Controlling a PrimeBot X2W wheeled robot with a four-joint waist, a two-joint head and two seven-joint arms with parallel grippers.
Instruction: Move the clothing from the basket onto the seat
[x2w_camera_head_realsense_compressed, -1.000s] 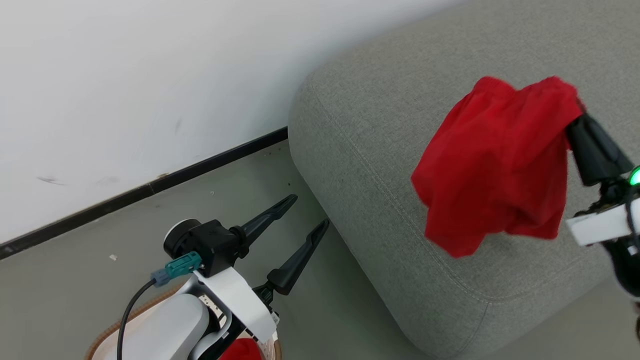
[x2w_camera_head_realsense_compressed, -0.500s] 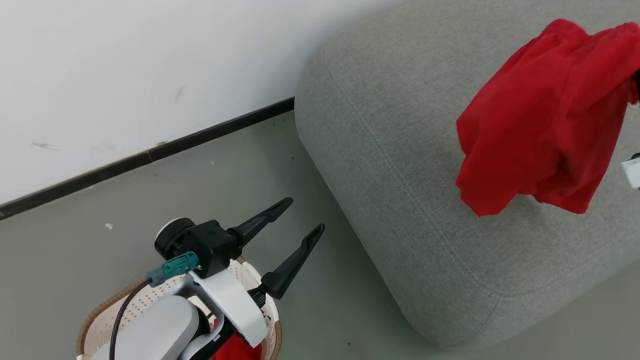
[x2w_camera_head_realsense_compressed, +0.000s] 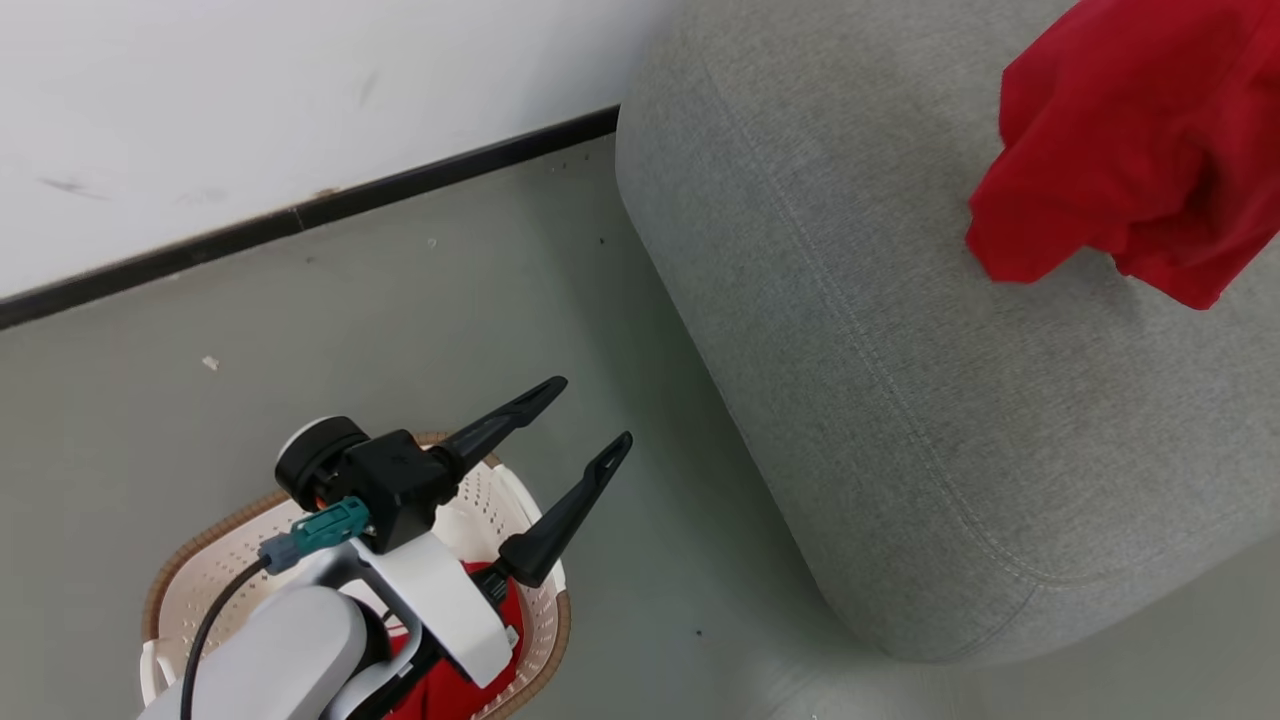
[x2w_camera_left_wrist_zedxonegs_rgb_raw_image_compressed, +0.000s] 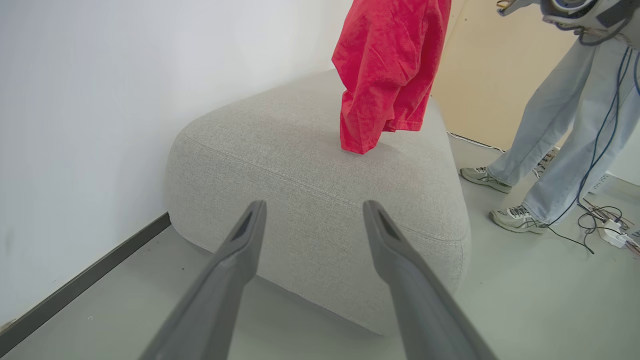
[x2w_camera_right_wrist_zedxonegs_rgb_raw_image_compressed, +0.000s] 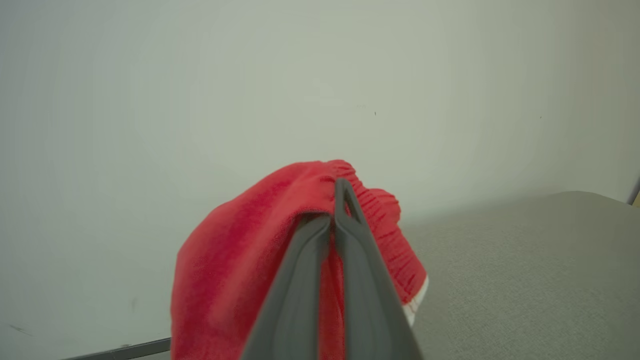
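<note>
Garment (x2w_camera_head_realsense_compressed: 1130, 150) further over seat (x2w_camera_head_realsense_compressed: 900, 400) | right pincer (x2w_camera_right_wrist_zedxonegs_rgb_raw_image_compressed: 334, 202) clamped | left pincer (x2w_camera_head_realsense_compressed: 592, 411) spread

no readable text, labels, brands, numbers or signs anywhere

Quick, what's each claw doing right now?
Left claw: open, holding nothing.
Right claw: closed, holding the red garment.
</note>
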